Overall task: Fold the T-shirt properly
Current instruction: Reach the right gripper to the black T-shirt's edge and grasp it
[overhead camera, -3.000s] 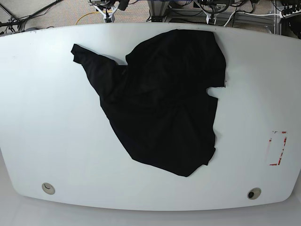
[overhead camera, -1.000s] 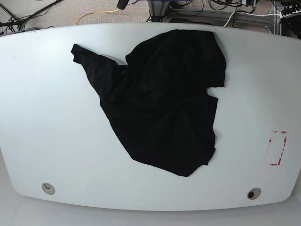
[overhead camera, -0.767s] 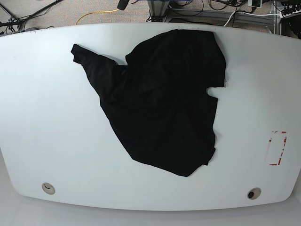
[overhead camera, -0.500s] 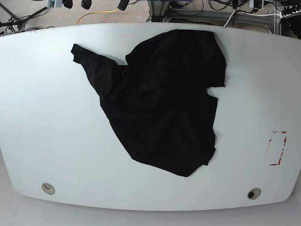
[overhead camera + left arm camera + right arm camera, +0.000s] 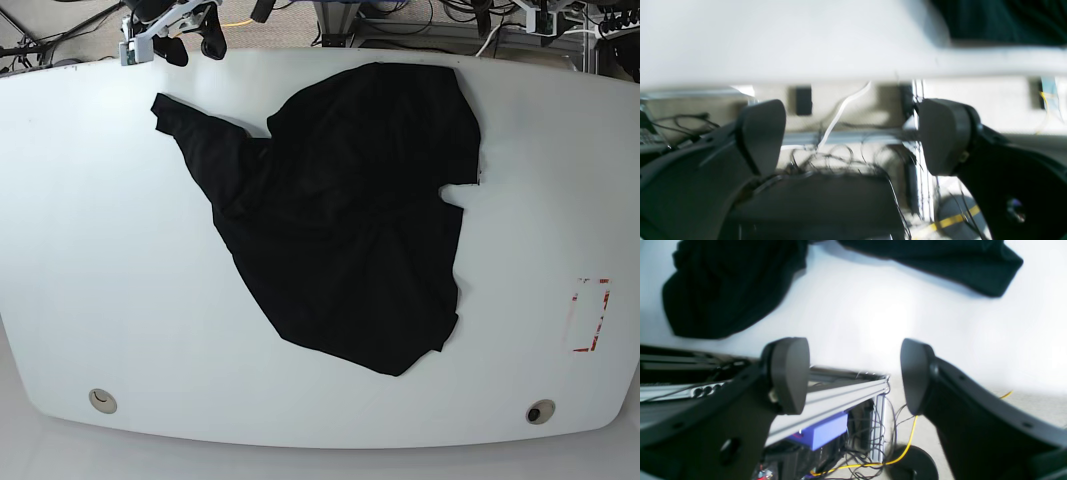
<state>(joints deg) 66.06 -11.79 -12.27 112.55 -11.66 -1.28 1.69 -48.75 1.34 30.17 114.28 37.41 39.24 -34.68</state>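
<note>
left gripper [image 5: 850, 136] gapes — table [image 5: 773, 40] edge beyond.

No writing, brand, number or label can be read in any of the three views. The one thing that looks like a sign is a red and white rectangular outline [image 5: 589, 315] on the white surface [image 5: 90, 250], at the lower right of the base view; it carries no legible characters. The black T-shirt [image 5: 350, 210], in the middle of that view, shows only plain dark cloth with no print or tag turned up. The blue box [image 5: 821, 433] at the lower middle of the right wrist view is too blurred to show any lettering.
</note>
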